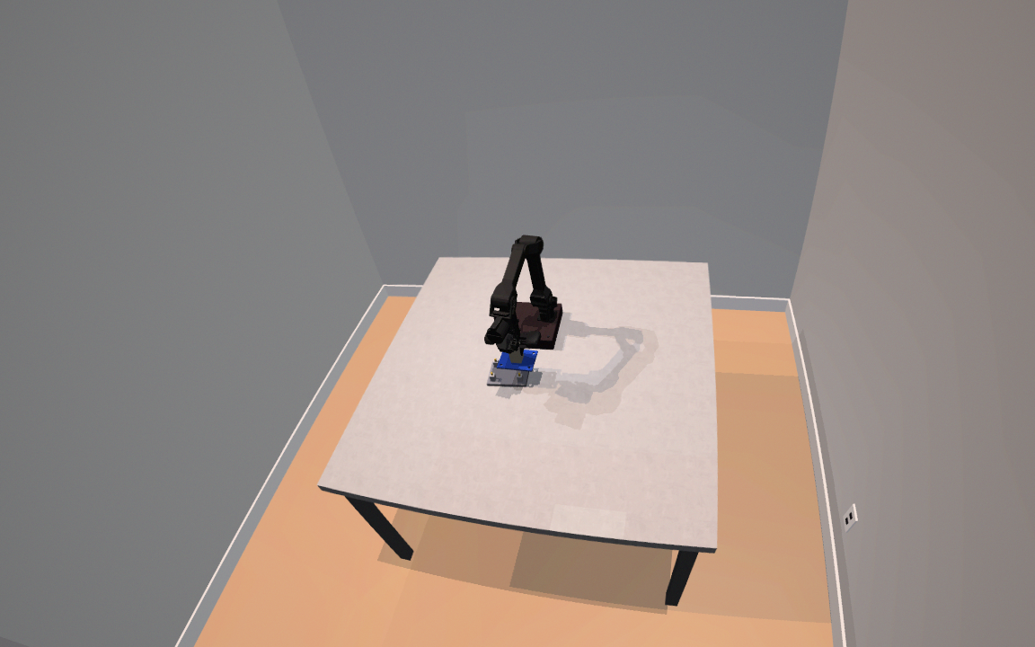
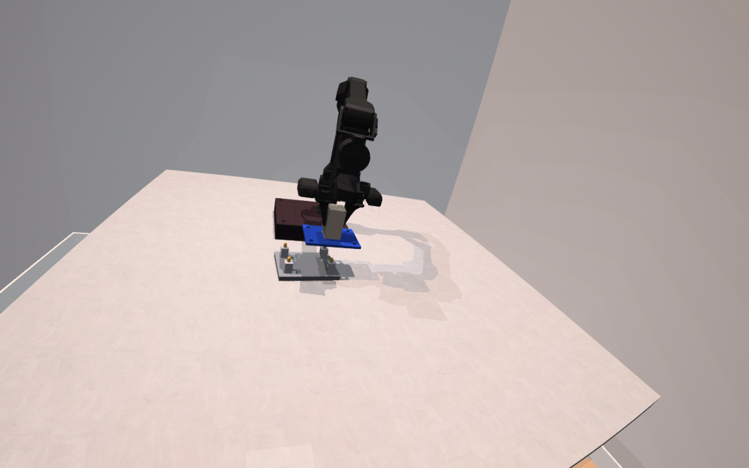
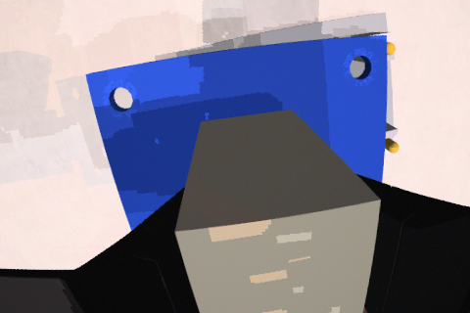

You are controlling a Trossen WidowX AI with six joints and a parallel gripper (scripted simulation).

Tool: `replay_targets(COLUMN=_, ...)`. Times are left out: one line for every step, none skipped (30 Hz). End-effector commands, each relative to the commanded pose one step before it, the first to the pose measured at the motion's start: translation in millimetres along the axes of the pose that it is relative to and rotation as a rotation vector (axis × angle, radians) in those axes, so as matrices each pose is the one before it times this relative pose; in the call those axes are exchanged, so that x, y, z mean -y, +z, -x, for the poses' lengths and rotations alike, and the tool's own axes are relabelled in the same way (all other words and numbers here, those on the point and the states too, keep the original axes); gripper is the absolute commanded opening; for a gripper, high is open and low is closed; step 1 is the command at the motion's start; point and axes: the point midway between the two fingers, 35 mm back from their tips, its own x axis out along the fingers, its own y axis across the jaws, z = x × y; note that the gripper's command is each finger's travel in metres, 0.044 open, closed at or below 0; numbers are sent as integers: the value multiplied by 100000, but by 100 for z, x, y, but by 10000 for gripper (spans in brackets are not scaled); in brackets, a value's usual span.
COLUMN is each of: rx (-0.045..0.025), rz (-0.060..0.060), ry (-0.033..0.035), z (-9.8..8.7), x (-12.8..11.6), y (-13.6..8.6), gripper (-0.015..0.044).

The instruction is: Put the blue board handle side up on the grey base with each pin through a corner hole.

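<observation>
Midway through the assembly, the end effector [image 1: 516,351] [image 2: 335,220] is closed on the square handle [image 1: 517,357] [image 2: 334,222] [image 3: 279,171], with the blue board [image 1: 527,364] [image 2: 314,235] [image 3: 162,83] suspended beneath it, handle side up. Grasping and lifting are therefore complete. The board hangs above the table [image 1: 440,450] [image 2: 249,337] [image 3: 39,235], apart from its support and partly over the grey base [image 1: 508,383] [image 2: 307,266] [image 3: 352,24]. In the exterior view it is displaced toward the right side of the base and appears slightly tilted; in the wrist view two gold pins [image 3: 390,49] lie beyond its right edge. None of the visible corner holes [image 3: 360,67] has a pin through it. The dark base block of the arm [image 1: 557,325] [image 2: 281,218] stands behind the grey base in the exterior view.

Alignment, seating and release remain. The next stage presumably requires a further lateral shift over the four posts [image 2: 288,266], with a small correction in rotation and level, followed by a vertical descent. If lowered from its present position, the board would probably land on the pins off its holes. Only once it lies flat on all four posts should the handle be released and the arm [image 1: 509,270] [image 2: 351,133] withdrawn.
</observation>
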Motion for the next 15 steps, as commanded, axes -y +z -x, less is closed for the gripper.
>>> replay_targets(rx=469, rz=1837, ry=120, z=153, x=992, y=148, gripper=0)
replay_targets(rx=1, rz=482, ry=-9, z=1, x=262, y=-10, gripper=0)
replay_targets(rx=1, rz=483, ry=-9, z=1, x=263, y=-14, gripper=0)
replay_targets(rx=1, rz=483, ry=-9, z=0, x=263, y=-17, gripper=0)
replay_targets(rx=1, rz=483, ry=-9, z=0, x=263, y=-21, gripper=0)
replay_targets(rx=1, rz=483, ry=-9, z=0, x=263, y=-25, gripper=0)
replay_targets(rx=0, rz=483, ry=-9, z=0, x=263, y=-29, gripper=0)
replay_targets(rx=0, rz=483, ry=-9, z=0, x=263, y=-32, gripper=0)
replay_targets(rx=0, rz=483, ry=-10, z=0, x=263, y=-36, gripper=0)
replay_targets(rx=0, rz=483, ry=-10, z=0, x=263, y=-40, gripper=0)
replay_targets(rx=0, rz=483, ry=-10, z=0, x=263, y=-44, gripper=0)
replay_targets(rx=0, rz=483, ry=-10, z=0, x=263, y=-48, gripper=0)
replay_targets(rx=0, rz=483, ry=-10, z=0, x=262, y=-51, gripper=0)
replay_targets(rx=0, rz=483, ry=-10, z=0, x=262, y=-55, gripper=0)
replay_targets(rx=0, rz=401, ry=-9, z=0, x=217, y=-49, gripper=0)
